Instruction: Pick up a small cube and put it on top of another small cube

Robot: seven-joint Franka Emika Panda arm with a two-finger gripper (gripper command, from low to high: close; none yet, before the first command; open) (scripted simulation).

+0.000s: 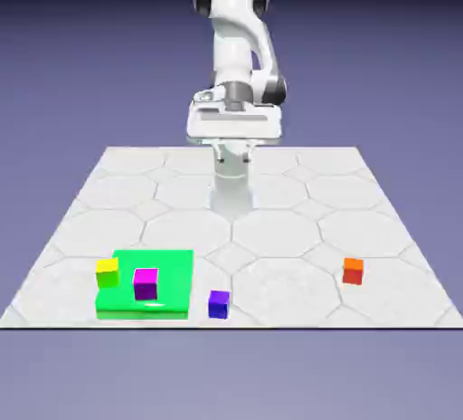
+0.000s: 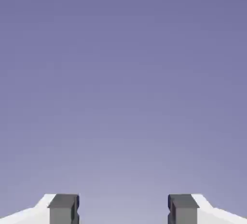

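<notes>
The gripper (image 1: 233, 157) has its fingers wide apart. In the exterior view, the purple cube (image 1: 146, 284) is at seven o'clock from it, and the red-orange cube (image 1: 353, 272) at five o'clock.

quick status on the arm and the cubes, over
White arm's gripper: jaws open, nothing between them. Purple cube on green slab, yellow cube beside it, neither stacked. Nothing seen blocking the jaws.
</notes>
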